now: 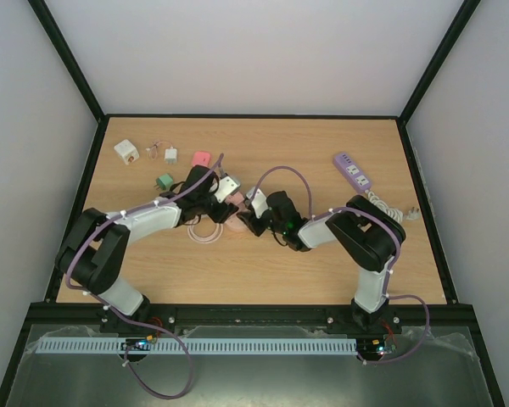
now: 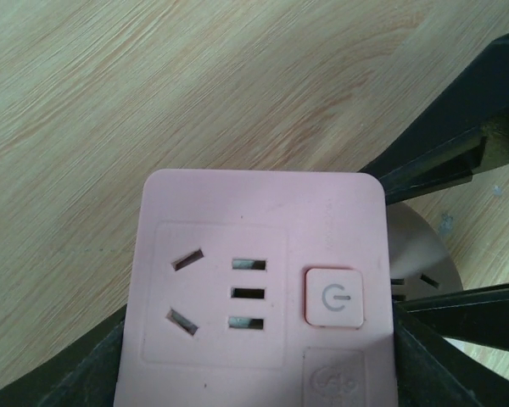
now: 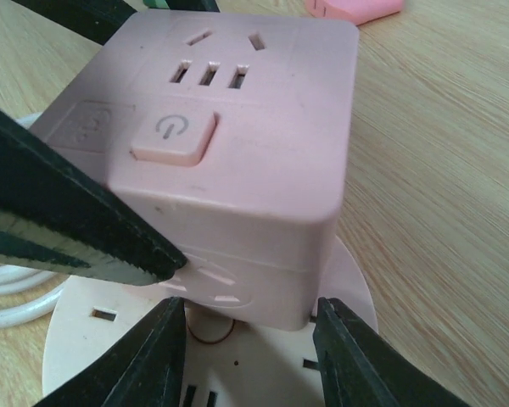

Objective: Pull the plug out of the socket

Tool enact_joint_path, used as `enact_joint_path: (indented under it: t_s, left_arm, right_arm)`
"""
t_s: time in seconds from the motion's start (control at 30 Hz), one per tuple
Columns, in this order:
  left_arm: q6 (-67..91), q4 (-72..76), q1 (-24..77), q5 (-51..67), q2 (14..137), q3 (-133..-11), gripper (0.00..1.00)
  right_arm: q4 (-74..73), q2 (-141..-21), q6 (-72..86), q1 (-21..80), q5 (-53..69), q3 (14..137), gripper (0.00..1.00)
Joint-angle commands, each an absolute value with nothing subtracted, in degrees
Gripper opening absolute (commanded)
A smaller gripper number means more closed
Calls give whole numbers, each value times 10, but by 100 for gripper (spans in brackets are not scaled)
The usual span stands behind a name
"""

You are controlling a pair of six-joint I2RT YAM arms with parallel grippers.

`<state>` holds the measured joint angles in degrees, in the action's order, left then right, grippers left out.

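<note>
The socket is a pale pink round disc point(image 3: 356, 297) with slots in its top. A square pink outlet block point(image 3: 237, 127) with a power button sits plugged on it as the plug, its pins hidden. The block leans a little, with a shadowed gap under its near edge. My left gripper point(image 2: 259, 373) is shut on the block point(image 2: 254, 297), one finger on each side; its serrated finger point(image 3: 68, 220) shows in the right wrist view. My right gripper point(image 3: 250, 356) stands with jaws apart, tips down on the disc in front of the block, clamping nothing. From above, both grippers meet at the socket point(image 1: 236, 222).
The socket's coiled pale cable point(image 1: 204, 234) lies left of it. At the back left lie a white adapter point(image 1: 125, 151), a small white plug point(image 1: 170, 154), a pink adapter point(image 1: 202, 158) and a green one point(image 1: 164, 181). A lilac power strip point(image 1: 352, 170) with white cord lies at the right.
</note>
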<state>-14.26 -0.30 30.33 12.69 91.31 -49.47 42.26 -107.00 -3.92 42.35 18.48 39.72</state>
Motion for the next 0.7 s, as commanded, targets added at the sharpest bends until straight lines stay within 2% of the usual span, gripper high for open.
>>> enact_joint_path:
  t_s: [0.0,0.23,0.67]
  left_arm:
    - [-176,80,325,178,860,-489,25]
    - [-190,75,328,166,851,-490,24]
    - [-87,35,270,308,877,-545,24]
  right_arm:
    - [329,-1106,-40,425,174,388,42]
    - [328,-1107,-41,425,173,389,41]
    - [325,-1111,-41,425,166,392,40]
